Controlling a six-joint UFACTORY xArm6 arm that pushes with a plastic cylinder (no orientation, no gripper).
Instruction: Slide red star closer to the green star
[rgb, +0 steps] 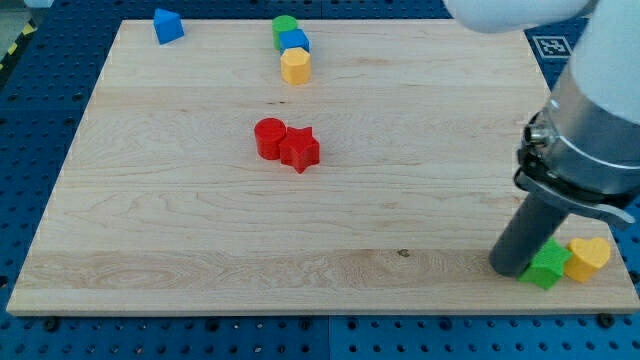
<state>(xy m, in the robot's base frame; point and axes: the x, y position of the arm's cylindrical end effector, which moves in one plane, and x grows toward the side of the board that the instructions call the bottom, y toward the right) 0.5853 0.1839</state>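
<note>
The red star (300, 149) lies near the board's middle, touching a red cylinder (269, 137) on its left. The green star (547, 266) sits at the view's bottom right corner, partly behind my rod. My tip (510, 270) rests on the board right against the green star's left side, far to the right of and below the red star.
A yellow heart (588, 257) touches the green star's right side near the board's right edge. At the view's top middle a green cylinder (285, 27), a blue block (295, 41) and a yellow hexagon (296, 66) cluster together. A blue block (168, 25) sits top left.
</note>
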